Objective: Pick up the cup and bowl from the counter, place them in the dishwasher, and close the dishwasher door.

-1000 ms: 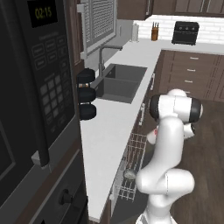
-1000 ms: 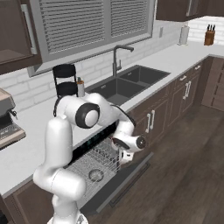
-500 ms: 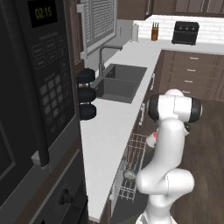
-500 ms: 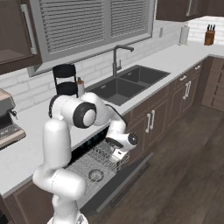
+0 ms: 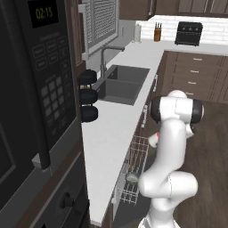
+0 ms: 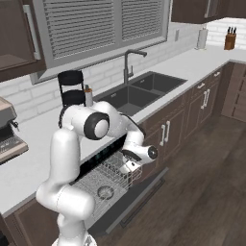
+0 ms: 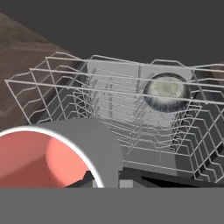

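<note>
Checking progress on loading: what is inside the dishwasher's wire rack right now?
The grey bowl sits in the rack. The gripper holds the cup above the rack's edge. The arm hides part of the rack.

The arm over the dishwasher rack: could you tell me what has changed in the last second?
The pincer, shut on the cup, came toward the rack, so the cup now hangs by its far end. Nothing was let go. The bowl stayed in the rack, and the door stayed open.
</note>
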